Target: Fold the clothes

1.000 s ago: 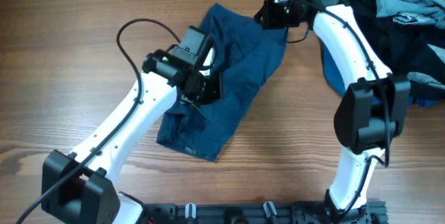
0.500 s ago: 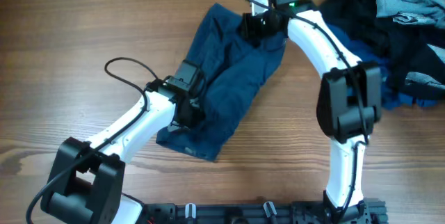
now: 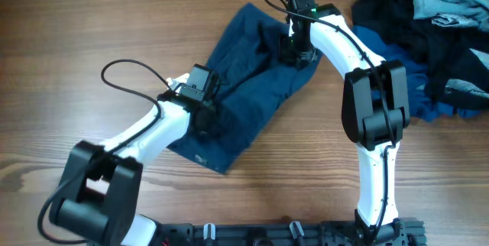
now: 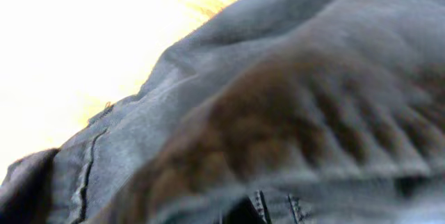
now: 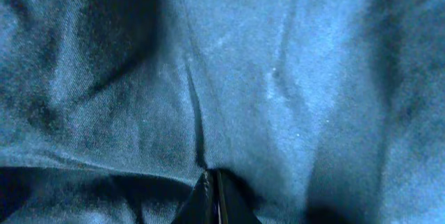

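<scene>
We count one pair of shorts [image 3: 256, 85], spread diagonally across the centre of the frame. One pile [image 3: 435, 47] of several garments sits at upper right and runs off the right edge. There are two grippers. The left gripper [image 3: 205, 124] is clenched and pressed into the shorts' lower left edge; we cannot tell whether cloth is caught. The right gripper [image 3: 294, 51] is clenched on a fold near their upper right edge. The table [image 3: 76, 32] shows open wood left of and below the shorts; the pile lies near their right side.

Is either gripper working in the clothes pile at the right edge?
No, the left gripper and the right gripper are both down on the navy shorts, apart from the pile.
</scene>
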Action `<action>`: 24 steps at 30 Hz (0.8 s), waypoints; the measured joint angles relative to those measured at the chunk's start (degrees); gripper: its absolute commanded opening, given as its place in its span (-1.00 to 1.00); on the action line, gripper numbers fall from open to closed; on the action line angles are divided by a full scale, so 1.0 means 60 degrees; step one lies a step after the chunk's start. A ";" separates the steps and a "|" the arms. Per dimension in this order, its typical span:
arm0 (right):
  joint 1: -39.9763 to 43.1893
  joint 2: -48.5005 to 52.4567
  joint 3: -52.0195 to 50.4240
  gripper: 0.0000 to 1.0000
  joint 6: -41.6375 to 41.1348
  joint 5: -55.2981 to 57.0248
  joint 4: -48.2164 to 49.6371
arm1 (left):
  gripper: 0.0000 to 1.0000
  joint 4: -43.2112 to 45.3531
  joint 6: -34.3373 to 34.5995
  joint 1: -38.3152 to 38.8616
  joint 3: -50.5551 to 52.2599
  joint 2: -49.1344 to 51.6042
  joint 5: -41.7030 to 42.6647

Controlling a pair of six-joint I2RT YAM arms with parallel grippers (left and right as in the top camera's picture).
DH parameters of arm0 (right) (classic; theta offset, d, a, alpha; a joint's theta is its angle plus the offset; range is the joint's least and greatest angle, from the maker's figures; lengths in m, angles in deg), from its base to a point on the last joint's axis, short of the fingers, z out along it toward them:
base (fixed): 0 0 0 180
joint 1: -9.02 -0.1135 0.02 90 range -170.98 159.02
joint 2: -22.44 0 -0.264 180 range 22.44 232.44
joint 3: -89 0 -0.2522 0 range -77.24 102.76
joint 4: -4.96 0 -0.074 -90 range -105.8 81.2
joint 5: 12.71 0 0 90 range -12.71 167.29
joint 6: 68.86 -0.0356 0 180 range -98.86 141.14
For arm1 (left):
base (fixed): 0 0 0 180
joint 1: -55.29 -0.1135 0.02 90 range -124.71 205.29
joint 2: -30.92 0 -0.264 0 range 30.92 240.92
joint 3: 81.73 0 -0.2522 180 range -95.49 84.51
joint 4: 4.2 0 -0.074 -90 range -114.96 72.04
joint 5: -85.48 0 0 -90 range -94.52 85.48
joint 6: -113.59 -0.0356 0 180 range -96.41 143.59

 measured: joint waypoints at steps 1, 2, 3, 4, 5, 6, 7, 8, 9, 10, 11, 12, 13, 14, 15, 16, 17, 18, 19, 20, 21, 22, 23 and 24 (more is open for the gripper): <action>-0.0004 0.0000 0.0011 -0.90 -0.0087 0.0066 -0.0135 | -0.92 0.0168 0.0000 -0.0033 0.0000 0.0171 -0.0073; -0.0004 -0.0004 0.0025 -0.90 -0.0153 0.0124 -0.0299 | -0.92 0.0339 0.0000 -0.0062 -0.0004 0.0335 -0.0146; -0.0004 -0.0011 0.0036 -0.90 -0.0222 0.0186 -0.0452 | -0.92 0.0386 0.0000 -0.0084 -0.0044 0.0412 -0.0175; -0.0004 -0.0015 0.0040 -0.90 -0.0288 0.0226 -0.0597 | -0.92 0.0510 -0.0004 -0.0117 -0.0073 0.0499 -0.0222; -0.0004 -0.0015 0.0062 -0.90 -0.0412 0.0273 -0.0834 | -0.92 0.0586 0.0000 -0.0153 -0.0124 0.0561 -0.0251; -0.0004 -0.0015 0.0073 -0.90 -0.0565 0.0313 -0.1082 | -0.92 0.0769 -0.0004 -0.0244 -0.0204 0.0703 -0.0273; 0.0000 -0.0015 0.0084 -0.90 -0.0729 0.0331 -0.1315 | -0.92 0.0958 -0.0004 -0.0372 -0.0284 0.0823 -0.0288; 0.0004 -0.0015 0.0091 -0.90 -0.0922 0.0328 -0.1570 | -0.92 0.1180 -0.0004 -0.0517 -0.0357 0.0943 -0.0291; 0.0015 -0.0015 0.0091 -0.88 -0.1096 0.0299 -0.1825 | -0.92 0.1501 -0.0004 -0.0750 -0.0430 0.1082 -0.0273; 0.0015 -0.0015 0.0091 -0.88 -0.1202 0.0208 -0.2004 | -0.92 0.1829 0.0000 -0.0998 -0.0470 0.1177 -0.0244; 0.0015 -0.0015 0.0091 -0.88 -0.1297 0.0000 -0.2178 | -0.92 0.2120 0.0000 -0.1246 -0.0477 0.1239 -0.0208; 0.0011 -0.0015 0.0087 -0.89 -0.1337 -0.0168 -0.2251 | -0.92 0.2368 0.0000 -0.1494 -0.0488 0.1297 -0.0164; 0.0015 -0.0015 0.0084 -0.91 -0.1384 -0.0499 -0.2324 | -0.92 0.2608 0.0000 -0.1727 -0.0499 0.1359 -0.0138; 0.0011 -0.0011 0.0069 -0.92 -0.1413 -0.0903 -0.2353 | -0.92 0.2820 0.0000 -0.1963 -0.0532 0.1428 -0.0117; 0.0000 -0.0011 0.0062 -0.91 -0.1439 -0.1286 -0.2346 | -0.92 0.2991 0.0000 -0.2240 -0.0590 0.1515 -0.0109; -0.0007 -0.0011 0.0058 -0.91 -0.1446 -0.1668 -0.2350 | -0.92 0.3096 0.0000 -0.2422 -0.0630 0.1566 -0.0117; -0.0007 -0.0011 0.0058 -0.91 -0.1475 -0.2062 -0.2342 | -0.92 0.3238 0.0000 -0.2728 -0.0725 0.1672 -0.0149; -0.0033 -0.0011 0.0058 -0.91 -0.1483 -0.2331 -0.2335 | -0.92 0.3348 0.0000 -0.2932 -0.0805 0.1752 -0.0182; -0.0051 -0.0011 0.0058 -0.91 -0.1530 -0.2543 -0.2280 | -0.92 0.3410 -0.0004 -0.3126 -0.0900 0.1829 -0.0222; -0.0095 -0.0011 0.0058 -0.91 -0.1606 -0.2699 -0.2157 | -0.92 0.3457 -0.0051 -0.3330 -0.1067 0.1923 -0.0208; -0.0138 -0.0011 0.0055 -0.91 -0.1657 -0.2790 -0.1920 | -0.92 0.3493 -0.0157 -0.3483 -0.1239 0.1985 -0.0168; -0.0193 -0.0011 0.0047 -0.91 -0.1654 -0.2871 -0.1625 | -0.92 0.3472 -0.0342 -0.3657 -0.1515 0.2033 -0.0004; -0.0262 -0.0011 0.0036 -0.91 -0.1625 -0.2994 -0.1311 | -0.91 0.3381 -0.0710 -0.3869 -0.2080 0.2051 0.0368; -0.0280 -0.0011 -0.0007 -0.91 -0.1428 -0.3191 -0.0805 | -0.88 0.3147 -0.0878 -0.3905 -0.2357 0.2051 0.0521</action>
